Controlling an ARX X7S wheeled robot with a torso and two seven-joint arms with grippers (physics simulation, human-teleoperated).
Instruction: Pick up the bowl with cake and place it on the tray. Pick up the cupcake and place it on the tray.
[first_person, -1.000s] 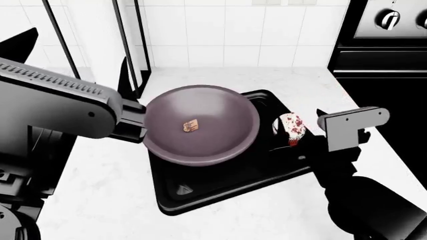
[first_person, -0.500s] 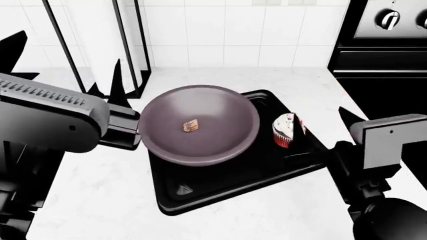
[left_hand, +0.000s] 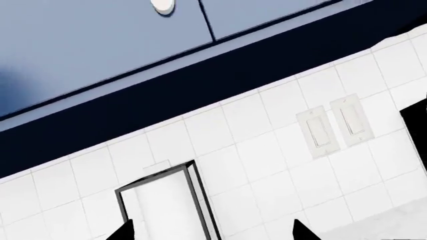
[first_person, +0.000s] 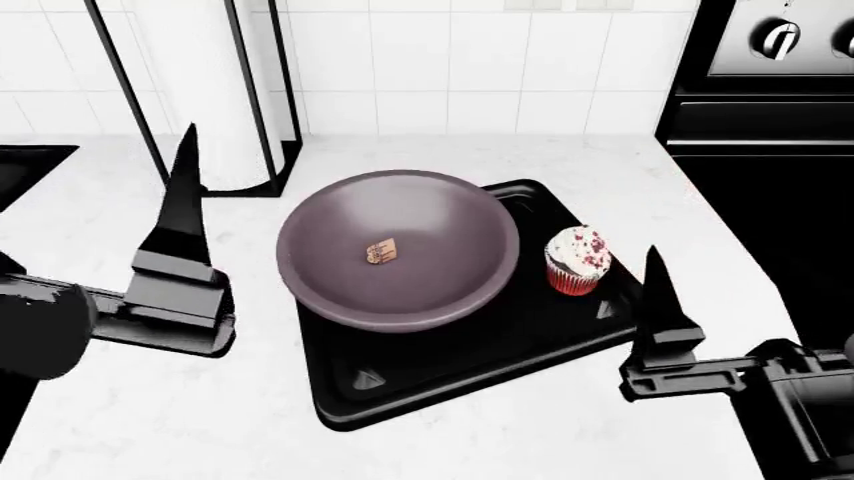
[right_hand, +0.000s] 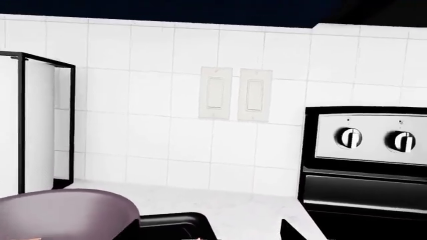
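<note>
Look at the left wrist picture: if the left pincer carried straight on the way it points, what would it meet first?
Probably the paper towel holder, which stands straight ahead between the pincer's fingertips, in front of the tiled wall. Depth is unclear, so the pincer might pass beside the holder and reach the wall instead.

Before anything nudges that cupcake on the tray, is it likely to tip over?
Probably not: the cupcake stands upright on a narrow red wrapper with a wider frosted top. It likely slides easily on the glossy tray. The frosting probably smears if squeezed.
</note>
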